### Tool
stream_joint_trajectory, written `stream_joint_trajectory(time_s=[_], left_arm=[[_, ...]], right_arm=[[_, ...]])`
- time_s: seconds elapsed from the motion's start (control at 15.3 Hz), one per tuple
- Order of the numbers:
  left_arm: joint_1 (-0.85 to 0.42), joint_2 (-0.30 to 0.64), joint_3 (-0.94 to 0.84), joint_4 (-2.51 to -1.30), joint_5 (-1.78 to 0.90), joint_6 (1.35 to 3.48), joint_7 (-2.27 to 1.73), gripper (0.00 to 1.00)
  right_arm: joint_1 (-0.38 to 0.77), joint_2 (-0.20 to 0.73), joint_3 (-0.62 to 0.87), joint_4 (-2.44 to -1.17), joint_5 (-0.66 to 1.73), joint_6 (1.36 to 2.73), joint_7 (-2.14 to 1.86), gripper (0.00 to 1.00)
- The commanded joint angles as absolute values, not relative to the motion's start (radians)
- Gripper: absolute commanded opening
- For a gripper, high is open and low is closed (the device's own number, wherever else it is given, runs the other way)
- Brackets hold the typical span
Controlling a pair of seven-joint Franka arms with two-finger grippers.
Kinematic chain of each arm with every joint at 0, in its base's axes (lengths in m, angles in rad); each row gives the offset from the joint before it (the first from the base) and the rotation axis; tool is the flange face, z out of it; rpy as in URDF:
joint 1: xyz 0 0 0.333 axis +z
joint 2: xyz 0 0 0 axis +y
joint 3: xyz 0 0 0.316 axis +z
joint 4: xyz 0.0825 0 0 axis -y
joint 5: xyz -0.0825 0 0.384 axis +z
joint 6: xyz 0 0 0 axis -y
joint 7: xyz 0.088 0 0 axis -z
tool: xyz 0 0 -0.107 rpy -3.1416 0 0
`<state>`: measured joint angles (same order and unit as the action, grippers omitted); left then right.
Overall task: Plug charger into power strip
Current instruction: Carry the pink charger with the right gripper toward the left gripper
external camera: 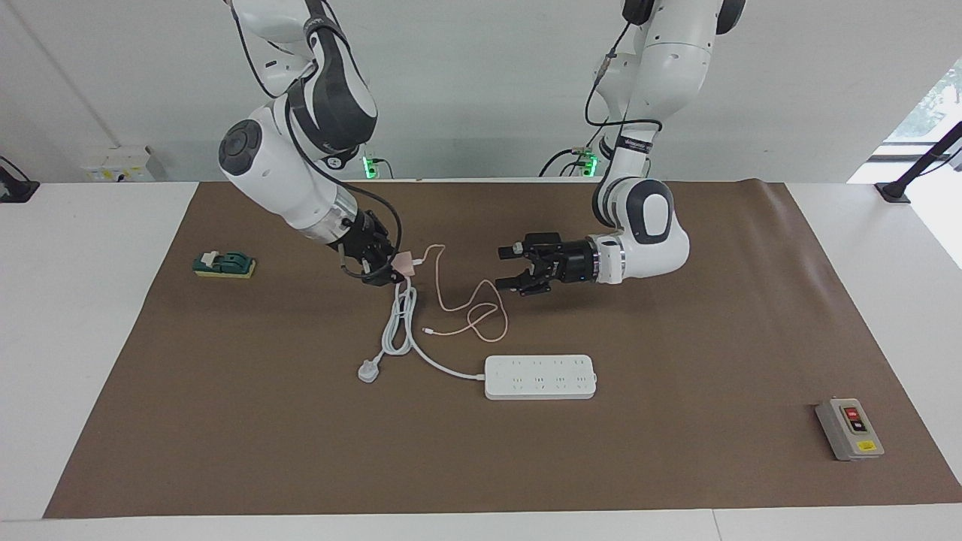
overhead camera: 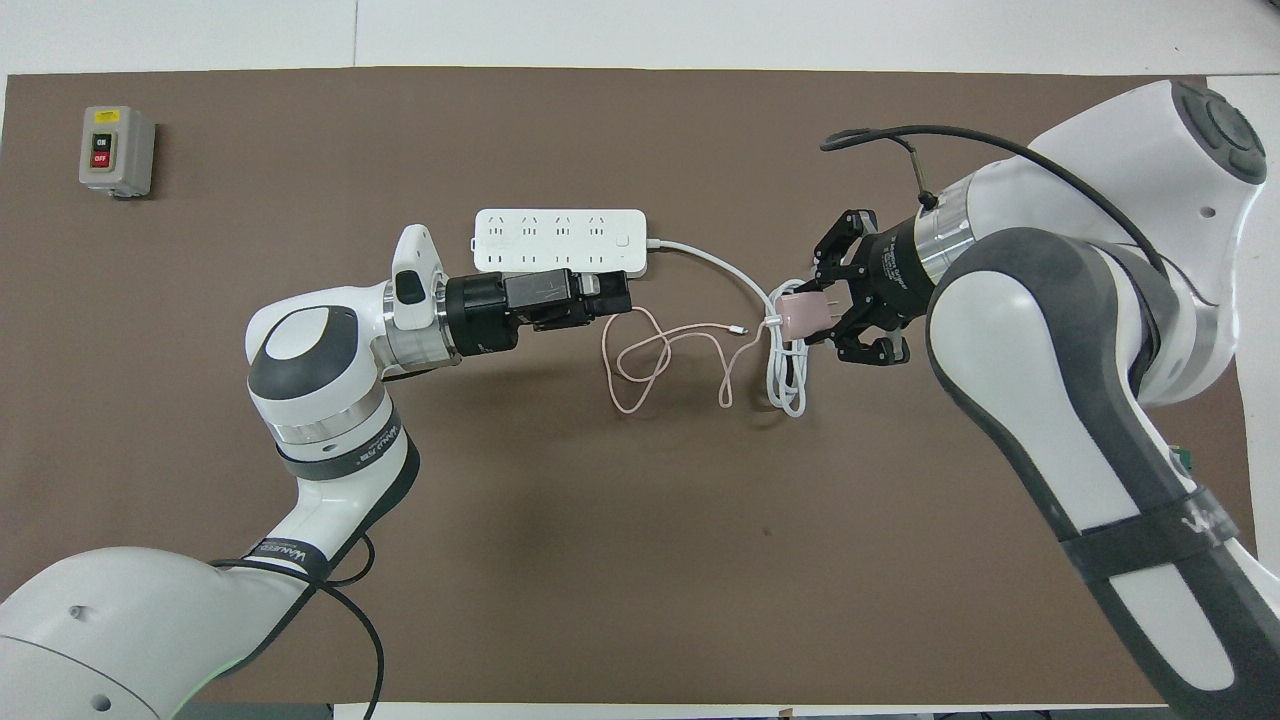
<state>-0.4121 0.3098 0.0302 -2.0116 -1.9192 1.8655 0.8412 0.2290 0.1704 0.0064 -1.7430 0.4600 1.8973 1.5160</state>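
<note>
Right gripper [external camera: 391,267] clamped on the pink charger [external camera: 404,262], held in the air over the coiled white cord [external camera: 398,319] of the power strip; fingertips pinch the cube from both sides, prongs pointing back into the gripper in the overhead view. Charger's thin pink cable [external camera: 466,308] hangs down from the cube and loops on the mat, its loose end lying just beside the coil. White three-pin plug [external camera: 367,370] rests on the mat at the end of the coil, farther from the robots than it. Left gripper [external camera: 507,267] held sideways in the air, fingers spread apart with nothing between them, over the mat near the pink cable loops, tips pointing toward the right arm's end. Power strip [external camera: 541,376] lies flat mid-table, sockets up, nothing plugged in, farther from the robots than both grippers and apart from them. Green switch block [external camera: 224,264] sits on the mat toward the right arm's end. Grey button box [external camera: 849,428] with red and black buttons near the mat corner at the left arm's end, well apart from everything else. Brown mat [external camera: 676,466] covers a white table [external camera: 68,315]; plain white wall above.
</note>
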Motion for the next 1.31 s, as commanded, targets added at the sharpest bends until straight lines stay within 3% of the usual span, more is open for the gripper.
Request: stream_joint_trajectory(time_s=[0.0, 0.85, 1.25], left_arm=[[-0.451, 0.341, 0.041, -1.974, -1.963, 1.91, 0.853, 1.0], [-0.502, 0.357, 0.04, -1.937, -1.979, 1.976, 0.853, 1.0], [-0.505, 0.359, 0.04, -1.94, -1.979, 1.968, 0.854, 1.0]], right_arm=[[0.274, 0.195, 0.005, -1.723, 0.482, 1.975, 1.578, 0.0], [0.408, 0.225, 0.006, -1.7, 0.482, 2.213, 1.784, 0.0], [0.428, 0.212, 0.006, -1.752, 0.482, 2.218, 1.795, 0.0]])
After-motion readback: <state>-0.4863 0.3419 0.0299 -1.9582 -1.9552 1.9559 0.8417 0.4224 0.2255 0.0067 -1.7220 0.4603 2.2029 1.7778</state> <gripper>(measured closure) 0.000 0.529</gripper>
